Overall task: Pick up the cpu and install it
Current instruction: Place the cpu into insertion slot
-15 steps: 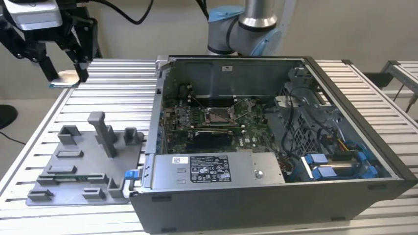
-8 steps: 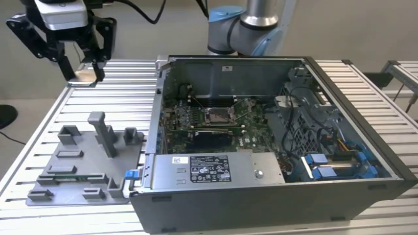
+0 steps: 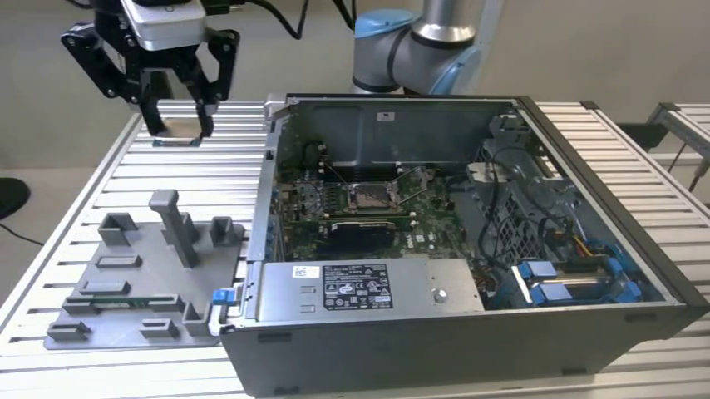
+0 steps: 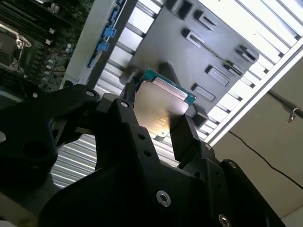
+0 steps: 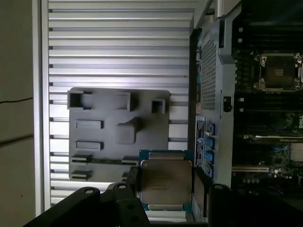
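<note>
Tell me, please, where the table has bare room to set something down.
The biggest bare patch of table lies beyond the grey tray, on the exterior view's left of the computer case; the gripper, shut on the chip, hangs above it. A narrower strip runs along the case's other side. Inside the case it is crowded.

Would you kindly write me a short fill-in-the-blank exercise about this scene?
1. The pincer is shut on the ____.
2. The pincer hangs on the exterior view's ____ of the open computer case.
3. The motherboard socket has ____ chip in it.
Missing words: cpu; left; no.
</note>
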